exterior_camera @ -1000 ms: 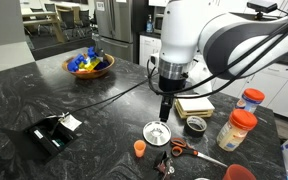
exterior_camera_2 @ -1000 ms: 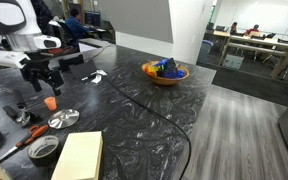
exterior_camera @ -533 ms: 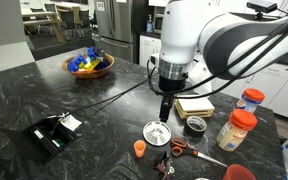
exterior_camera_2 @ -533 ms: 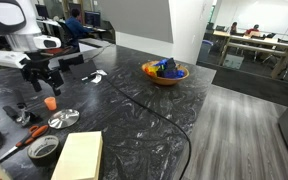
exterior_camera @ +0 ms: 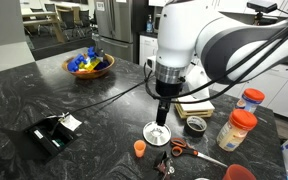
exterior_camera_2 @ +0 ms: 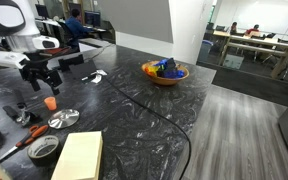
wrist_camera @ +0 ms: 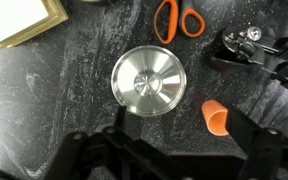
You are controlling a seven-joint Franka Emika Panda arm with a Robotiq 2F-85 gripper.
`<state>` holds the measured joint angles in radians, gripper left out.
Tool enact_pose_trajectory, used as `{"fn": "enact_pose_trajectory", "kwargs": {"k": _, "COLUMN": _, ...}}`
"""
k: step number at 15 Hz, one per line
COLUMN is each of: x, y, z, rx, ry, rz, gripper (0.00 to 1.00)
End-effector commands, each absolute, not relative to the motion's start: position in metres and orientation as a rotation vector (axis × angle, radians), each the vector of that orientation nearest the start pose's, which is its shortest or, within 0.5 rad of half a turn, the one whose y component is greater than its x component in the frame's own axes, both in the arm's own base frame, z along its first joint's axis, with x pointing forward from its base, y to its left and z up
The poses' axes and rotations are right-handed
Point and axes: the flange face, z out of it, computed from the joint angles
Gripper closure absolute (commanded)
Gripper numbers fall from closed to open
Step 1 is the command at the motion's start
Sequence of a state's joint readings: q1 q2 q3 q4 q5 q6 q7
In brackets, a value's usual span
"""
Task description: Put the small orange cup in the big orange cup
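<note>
Fingers (wrist_camera: 252, 148) of the black Robotiq gripper (exterior_camera: 162, 114) are spread wide with nothing between them. They hang above the round silver metal lid (wrist_camera: 149, 80) that lies flat on the dark marbled stone counter (exterior_camera: 44, 95). The tiny bright orange plastic cup (wrist_camera: 216, 116) sits on the counter just beside the lid, clear of its rim and touched by neither finger. In both exterior views it shows as a small orange spot next to the lid. The wider, darker red-orange plastic cup (exterior_camera: 239, 173) is well apart from the lid, cut off by the bottom edge of an exterior view so that little more than its rim shows. A pair of orange-handled scissors (exterior_camera: 179, 150) lies near the lid, on the side toward that larger cup. A pale yellow notepad (exterior_camera: 194, 105) rests near the lid on its far side, and two clear jars with orange lids (exterior_camera: 237, 130) stand farther off. A wooden bowl (exterior_camera: 89, 66) of coloured objects sits well away from the lid.
</note>
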<state>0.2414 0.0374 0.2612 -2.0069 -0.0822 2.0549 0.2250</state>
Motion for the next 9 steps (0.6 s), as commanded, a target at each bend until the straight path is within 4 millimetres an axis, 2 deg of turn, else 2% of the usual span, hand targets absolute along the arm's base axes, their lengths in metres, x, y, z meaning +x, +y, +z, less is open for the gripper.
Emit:
{"fn": "enact_pose_trajectory", "kwargs": {"k": 1, "x": 0.5024, "y": 0.2790, "z": 0.4348, "rx": -3.145, "ry": -0.471, "rz": -0.081, "gripper": 0.00}}
{"fn": "enact_pose_trajectory", "kwargs": {"k": 4, "x": 0.5019, "y": 0.2857, "z": 0.4300, "rx": -3.151, "ry": -0.452, "rz": -0.098, "gripper": 0.00}}
{"fn": "enact_pose_trajectory", "kwargs": {"k": 9, "x": 0.4987, "y": 0.2837, "z": 0.4286, "rx": -3.145, "ry": -0.462, "rz": -0.070, "gripper": 0.00}}
